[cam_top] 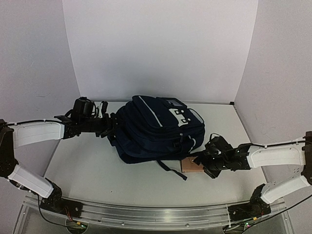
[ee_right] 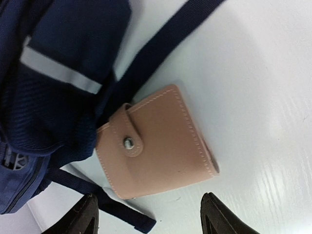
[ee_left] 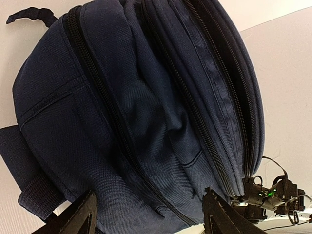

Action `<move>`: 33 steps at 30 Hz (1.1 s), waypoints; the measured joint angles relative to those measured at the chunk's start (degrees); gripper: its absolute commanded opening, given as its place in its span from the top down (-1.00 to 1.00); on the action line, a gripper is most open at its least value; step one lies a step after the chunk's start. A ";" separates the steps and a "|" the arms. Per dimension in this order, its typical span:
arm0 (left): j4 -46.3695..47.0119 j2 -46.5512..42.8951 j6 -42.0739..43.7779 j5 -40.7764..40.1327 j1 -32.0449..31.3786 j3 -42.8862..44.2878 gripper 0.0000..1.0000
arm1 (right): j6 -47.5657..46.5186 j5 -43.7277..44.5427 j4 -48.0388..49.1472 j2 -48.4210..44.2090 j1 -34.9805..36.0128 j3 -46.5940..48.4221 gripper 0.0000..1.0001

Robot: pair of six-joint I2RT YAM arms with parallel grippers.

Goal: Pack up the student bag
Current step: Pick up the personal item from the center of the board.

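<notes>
The student bag (cam_top: 156, 127), navy blue with white piping, lies in the middle of the table with its white-printed front pocket facing up. My left gripper (cam_top: 111, 127) is at the bag's left end. In the left wrist view that gripper (ee_left: 148, 217) is open, and the bag's zippered fabric (ee_left: 146, 107) fills the frame just past its fingertips (ee_left: 80, 217). A pink snap wallet (ee_right: 156, 141) lies flat by the bag's near right corner, partly tucked under the bag. My right gripper (ee_right: 148, 214) stands open just short of it, nothing between its fingers. From above, the right gripper (cam_top: 200, 160) hovers at the wallet (cam_top: 190, 165).
A dark strap (ee_right: 165, 44) runs from the bag across the table beside the wallet, and another strap end (ee_right: 122, 217) lies near my right gripper's left finger. White walls close in the table at the back and both sides. The bag's zippers (ee_left: 97, 92) look closed on the left end.
</notes>
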 measured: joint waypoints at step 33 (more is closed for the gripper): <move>-3.05 -0.25 3.21 -0.89 0.00 -0.76 -0.51 | 16.00 1.58 22.20 9.22 -4.23 -7.71 0.92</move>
